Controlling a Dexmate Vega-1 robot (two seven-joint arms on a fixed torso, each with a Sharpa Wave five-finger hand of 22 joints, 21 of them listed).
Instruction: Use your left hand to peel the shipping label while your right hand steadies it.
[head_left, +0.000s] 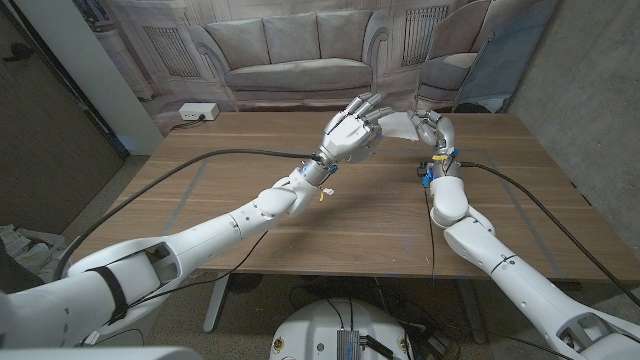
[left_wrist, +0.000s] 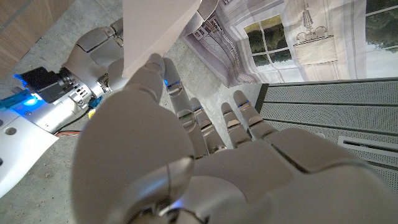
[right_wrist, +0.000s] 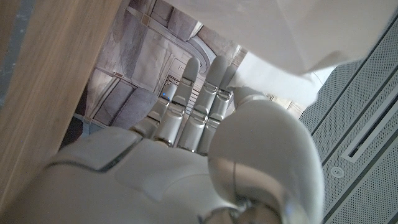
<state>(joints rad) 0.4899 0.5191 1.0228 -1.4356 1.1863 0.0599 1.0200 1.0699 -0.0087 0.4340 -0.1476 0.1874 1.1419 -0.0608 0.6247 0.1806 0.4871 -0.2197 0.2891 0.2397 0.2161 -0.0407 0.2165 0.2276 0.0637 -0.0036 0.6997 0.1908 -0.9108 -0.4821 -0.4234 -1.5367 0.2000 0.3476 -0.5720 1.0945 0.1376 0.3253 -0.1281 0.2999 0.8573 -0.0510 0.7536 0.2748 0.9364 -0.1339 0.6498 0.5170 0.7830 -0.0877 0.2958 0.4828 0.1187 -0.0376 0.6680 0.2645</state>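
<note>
While both hands held the thin white paper shipping label sheet up between their fingertips, the left hand pinched one edge with its thumb and the right hand seemingly gripped the other. A hard pull could tear it or slip it free. No writing was readable.
</note>
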